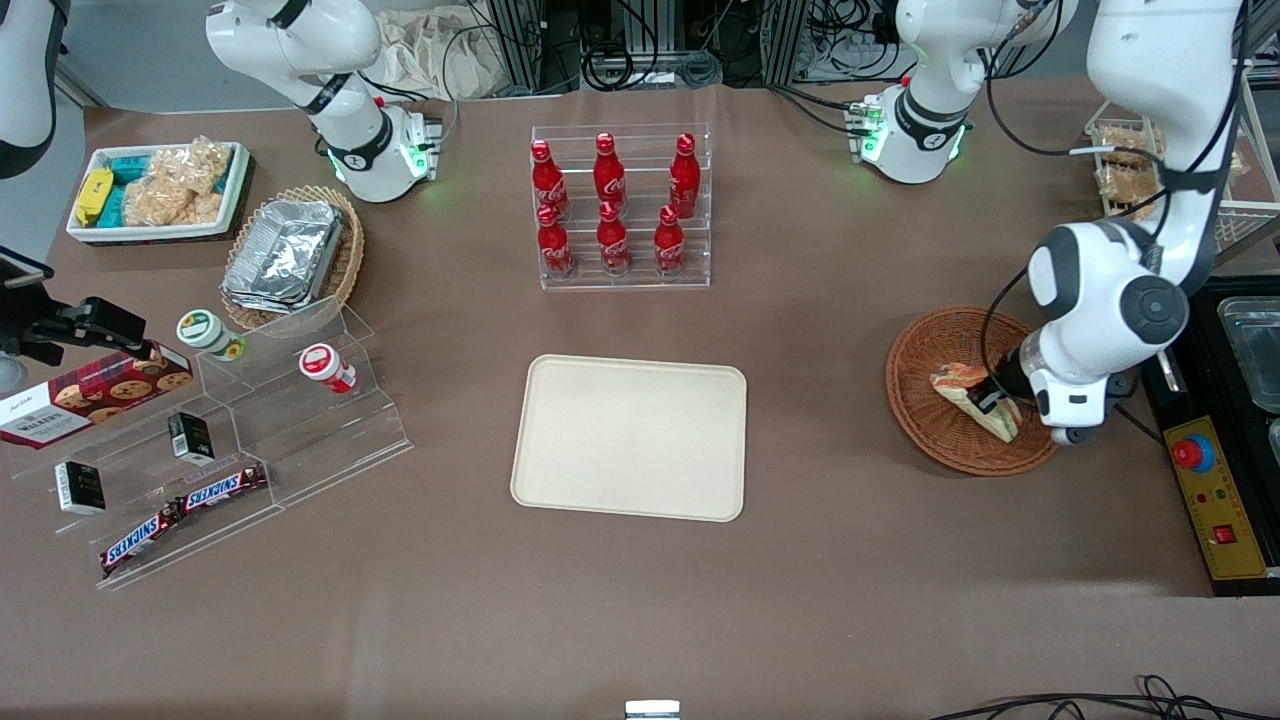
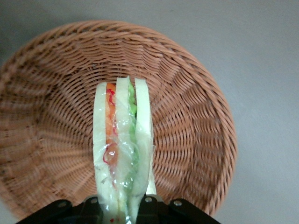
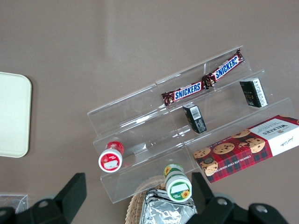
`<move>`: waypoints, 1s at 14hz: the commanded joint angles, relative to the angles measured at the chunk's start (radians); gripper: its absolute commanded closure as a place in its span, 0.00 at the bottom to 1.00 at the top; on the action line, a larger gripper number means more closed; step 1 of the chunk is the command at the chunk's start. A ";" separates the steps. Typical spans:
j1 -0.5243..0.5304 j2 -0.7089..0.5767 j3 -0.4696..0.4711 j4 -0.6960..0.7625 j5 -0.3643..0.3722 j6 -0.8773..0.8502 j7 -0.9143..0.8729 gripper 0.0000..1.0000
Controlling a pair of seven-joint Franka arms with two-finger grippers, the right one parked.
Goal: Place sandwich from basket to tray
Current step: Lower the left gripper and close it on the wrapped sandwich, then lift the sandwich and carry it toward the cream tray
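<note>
The sandwich (image 1: pixel 962 393), a clear-wrapped white bread wedge with orange, red and green layers, is over the round reddish-brown wicker basket (image 1: pixel 925 420) toward the working arm's end of the table. My left gripper (image 1: pixel 995 398) is shut on the sandwich. In the left wrist view the sandwich (image 2: pixel 122 149) stands between the black fingers (image 2: pixel 154 205) of the gripper (image 2: pixel 121 210), with the basket's weave (image 2: pixel 196 116) below it. Whether the sandwich touches the basket I cannot tell. The cream rectangular tray (image 1: pixel 630 437) lies bare at the table's middle and also shows in the right wrist view (image 3: pixel 11 116).
A clear rack of red cola bottles (image 1: pixel 615 205) stands farther from the front camera than the tray. A stepped clear shelf (image 1: pixel 250 430) with snack bars, small jars and a cookie box lies toward the parked arm's end. A black control box (image 1: pixel 1215 495) sits beside the basket.
</note>
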 commanded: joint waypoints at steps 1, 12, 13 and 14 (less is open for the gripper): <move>-0.010 -0.091 -0.013 0.091 0.006 -0.213 0.106 1.00; -0.157 0.030 -0.248 0.325 -0.066 -0.249 0.029 1.00; -0.189 0.061 -0.248 0.334 -0.063 -0.214 0.035 1.00; -0.215 0.089 -0.248 0.334 -0.060 -0.147 0.046 1.00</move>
